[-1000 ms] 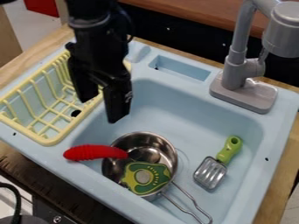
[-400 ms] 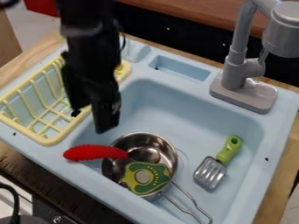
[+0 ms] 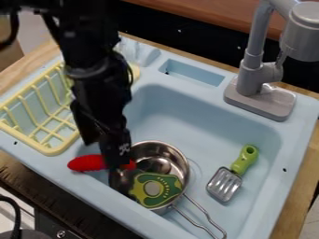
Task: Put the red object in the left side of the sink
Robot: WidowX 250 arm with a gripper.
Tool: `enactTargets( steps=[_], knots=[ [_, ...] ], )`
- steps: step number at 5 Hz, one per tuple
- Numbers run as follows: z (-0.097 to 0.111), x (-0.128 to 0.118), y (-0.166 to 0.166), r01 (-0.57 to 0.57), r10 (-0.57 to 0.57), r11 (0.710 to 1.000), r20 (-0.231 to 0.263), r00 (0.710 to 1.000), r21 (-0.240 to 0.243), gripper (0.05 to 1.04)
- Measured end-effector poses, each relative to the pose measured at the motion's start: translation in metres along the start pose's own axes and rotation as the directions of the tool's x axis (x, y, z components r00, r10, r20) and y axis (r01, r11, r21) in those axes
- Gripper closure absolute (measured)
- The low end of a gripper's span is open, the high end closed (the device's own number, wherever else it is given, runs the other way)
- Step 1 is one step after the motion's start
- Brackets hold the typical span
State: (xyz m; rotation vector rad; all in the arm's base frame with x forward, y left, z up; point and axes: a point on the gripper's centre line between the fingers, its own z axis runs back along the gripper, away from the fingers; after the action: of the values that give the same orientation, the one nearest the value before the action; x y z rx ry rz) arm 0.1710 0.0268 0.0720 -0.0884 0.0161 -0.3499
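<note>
The gripper [image 3: 102, 153] hangs open over the sink's left front, one finger in front of the red object [image 3: 86, 163] and hiding its middle. The other finger is higher up and to the left. The red object, long and ribbed, lies across the sink's left front edge with its right end over the rim of a metal pot. The light blue sink [image 3: 202, 133] holds that metal pot [image 3: 163, 153] at its lower left, partly behind the gripper.
A green and yellow toy [image 3: 156, 189] sits in the pot, whose wire handle points lower right. A green-handled slotted spatula [image 3: 225, 184] lies at the sink's right. The yellow rack [image 3: 61, 148] stands left, the grey faucet [image 3: 260, 100] at the back right.
The gripper has come down and toward the front, from above the sink's left side to the red object. The red object, pot and spatula have stayed where they were.
</note>
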Motion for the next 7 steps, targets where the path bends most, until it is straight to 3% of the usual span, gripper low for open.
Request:
enactTargets(
  steps=[3,5,7],
  knots=[
    [-0.015,0.001,0.0,-0.029,0.027,0.998,0.04,0.999,0.058,0.087],
    [-0.023,-0.002,0.0,-0.046,0.042,0.995,0.038,0.998,0.087,0.116],
    [-0.02,-0.003,-0.002,-0.05,0.047,0.995,0.042,0.998,0.081,0.648]
  ],
)
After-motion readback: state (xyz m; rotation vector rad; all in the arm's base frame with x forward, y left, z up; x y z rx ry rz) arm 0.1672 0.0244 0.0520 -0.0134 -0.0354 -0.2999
